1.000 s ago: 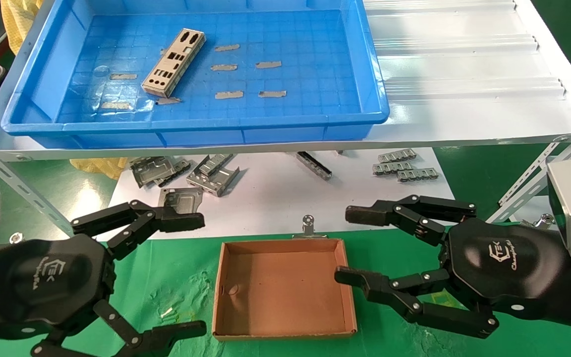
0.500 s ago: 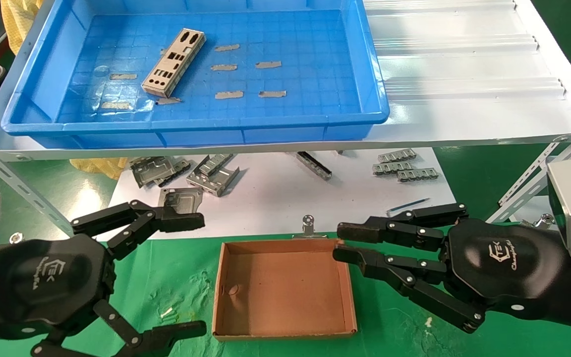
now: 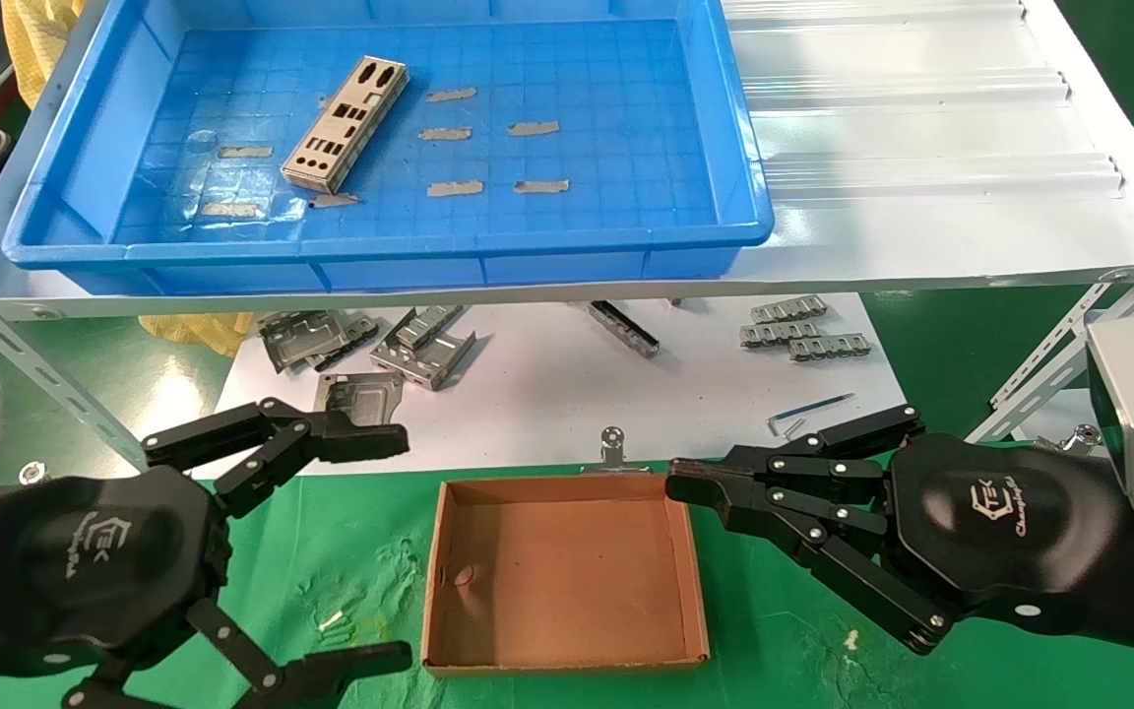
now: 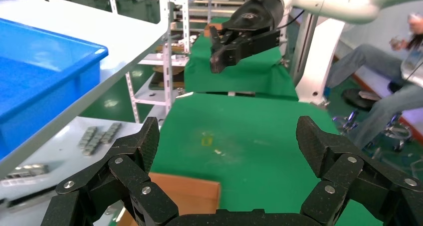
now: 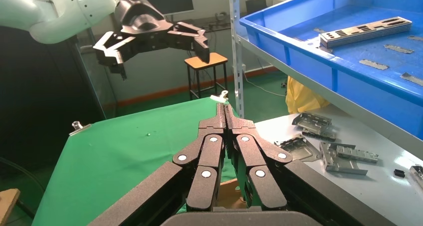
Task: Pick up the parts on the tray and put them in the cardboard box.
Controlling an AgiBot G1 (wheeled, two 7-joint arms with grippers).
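A small stack of silvery punched parts (image 3: 343, 125) lies slanted in the left half of the blue tray (image 3: 380, 246) on the upper shelf; the parts (image 5: 366, 30) also show in the right wrist view. The brown cardboard box (image 3: 557, 571) sits empty on the green mat between my arms. My left gripper (image 3: 385, 547) hovers open to the left of the box, holding nothing. My right gripper (image 3: 685, 483) is shut and empty, its tip over the box's far right corner. In the wrist views the left gripper (image 4: 229, 136) is spread wide and the right gripper (image 5: 224, 111) is pressed together.
Grey tape strips (image 3: 454, 133) dot the tray floor. Chunky grey brackets (image 3: 370, 345) and smaller ones (image 3: 803, 335) lie on the white sheet under the shelf. The white corrugated shelf (image 3: 921, 148) extends right of the tray. An Allen key (image 3: 808, 406) and a clip (image 3: 612, 448) lie near the box.
My right gripper's fingers have gone from wide open to shut over the box's far right corner. The left arm, parts and box have not moved.
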